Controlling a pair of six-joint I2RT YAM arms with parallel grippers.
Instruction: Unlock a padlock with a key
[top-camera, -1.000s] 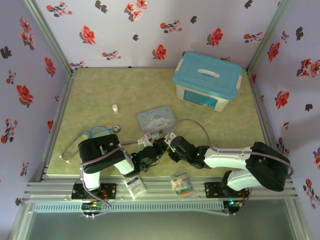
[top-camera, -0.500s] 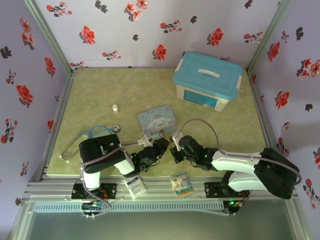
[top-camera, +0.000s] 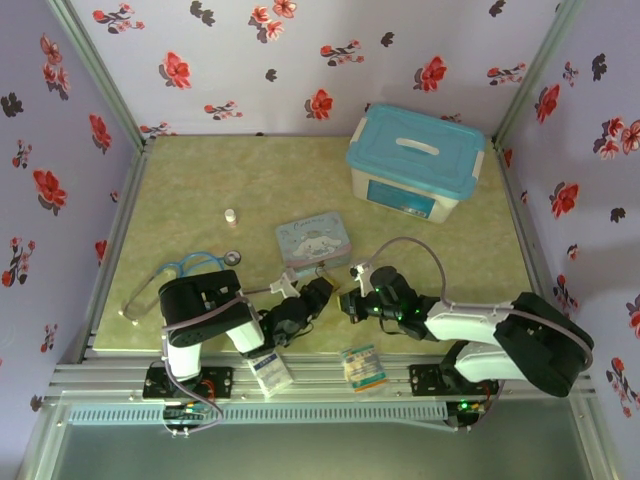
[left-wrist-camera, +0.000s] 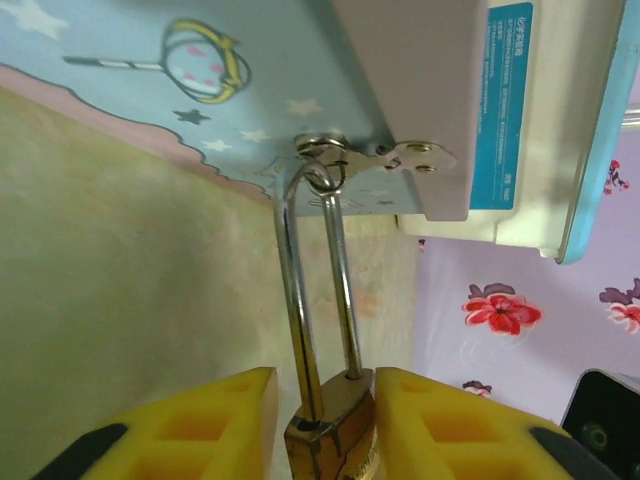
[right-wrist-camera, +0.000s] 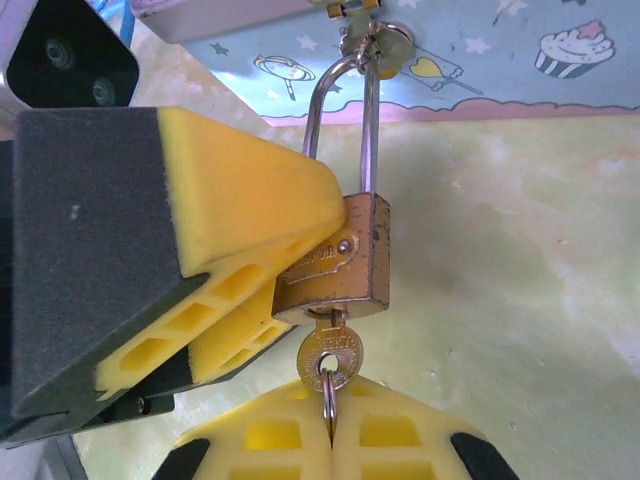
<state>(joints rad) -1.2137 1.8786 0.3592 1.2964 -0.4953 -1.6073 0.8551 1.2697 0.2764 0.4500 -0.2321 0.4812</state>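
The padlock (right-wrist-camera: 345, 255) is pinched by the left gripper (left-wrist-camera: 322, 425), the key (right-wrist-camera: 331, 352) in its bottom clamped by the right gripper (right-wrist-camera: 327, 440).

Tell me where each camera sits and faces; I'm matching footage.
Top: above and behind, looking down at the table; left arm, right arm show.
Left wrist: looks along the left end effector, shut on the padlock hooked to the tin.
Right wrist: looks along the right end effector, shut on the key; left pad shows.
Wrist views share padlock, tin.
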